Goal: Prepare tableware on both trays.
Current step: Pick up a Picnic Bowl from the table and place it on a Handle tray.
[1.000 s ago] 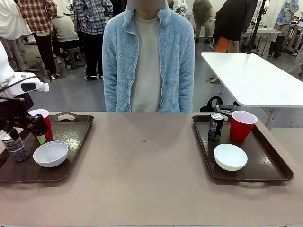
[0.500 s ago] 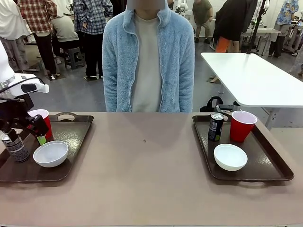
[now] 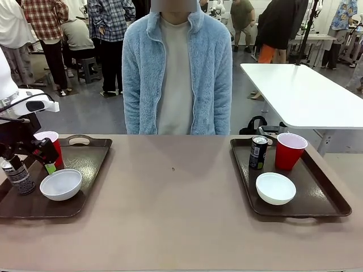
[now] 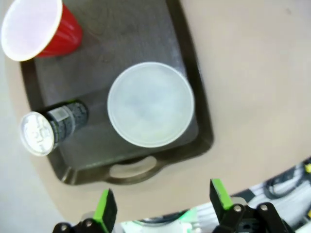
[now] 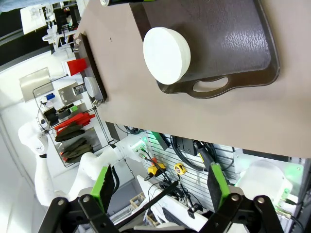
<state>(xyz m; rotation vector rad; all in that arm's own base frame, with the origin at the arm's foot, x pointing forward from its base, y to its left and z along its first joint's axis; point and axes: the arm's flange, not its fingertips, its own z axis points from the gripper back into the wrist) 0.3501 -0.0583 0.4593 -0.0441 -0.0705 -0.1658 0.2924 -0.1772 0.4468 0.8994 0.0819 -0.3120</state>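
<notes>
Look at your left tray first. The red cup, the can and the white bowl all stand on it. Your left gripper has not moved since a moment ago, and its fingers are spread wide with nothing between them. So it has let go, and that side looks done. On your right tray sit a can, a cup and a bowl too. Your right gripper hangs back off the table edge, fingers spread, holding nothing. Both trays look ready.
</notes>
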